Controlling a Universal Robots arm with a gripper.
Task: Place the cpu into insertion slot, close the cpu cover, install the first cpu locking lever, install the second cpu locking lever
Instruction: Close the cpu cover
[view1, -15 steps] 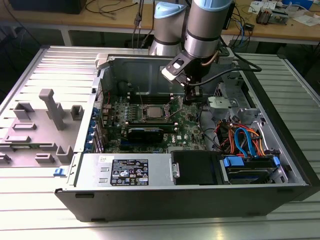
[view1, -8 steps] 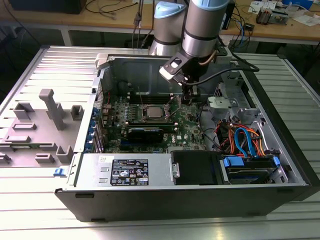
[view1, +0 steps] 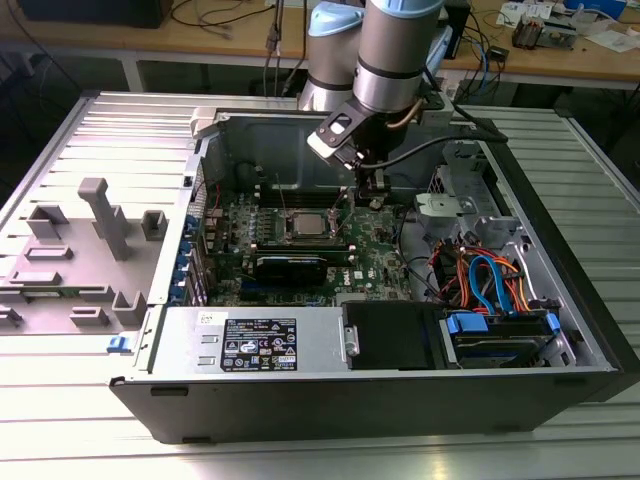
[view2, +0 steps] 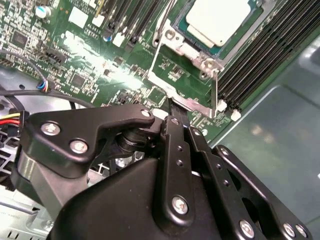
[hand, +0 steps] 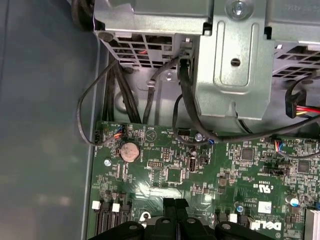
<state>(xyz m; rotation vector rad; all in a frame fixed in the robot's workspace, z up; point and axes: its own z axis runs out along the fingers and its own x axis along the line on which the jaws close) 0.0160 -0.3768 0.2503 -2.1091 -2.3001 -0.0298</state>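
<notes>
The cpu (view2: 217, 20), a pale silver square, lies in the insertion slot (view2: 186, 46) on the green motherboard; in the exterior view the cpu (view1: 305, 223) sits mid-board. The cpu cover (view2: 182, 100), a thin metal frame with a window, is swung open and stands tilted up off the slot, toward my gripper. My gripper (view2: 170, 107) has its black fingers (hand: 169, 210) pressed together, with the tips right at the cover's free edge. I see nothing clamped between them. In the exterior view the gripper (view1: 372, 200) hangs inside the case, to the right of the slot.
Long black memory slots (view2: 260, 55) flank the socket. A grey drive cage (hand: 235, 60) and black cables (hand: 125, 90) lie beyond the board edge. Blue and orange cables (view1: 490, 280) and a power supply (view1: 255, 345) fill the case's near side. A grey fixture (view1: 90, 250) stands outside.
</notes>
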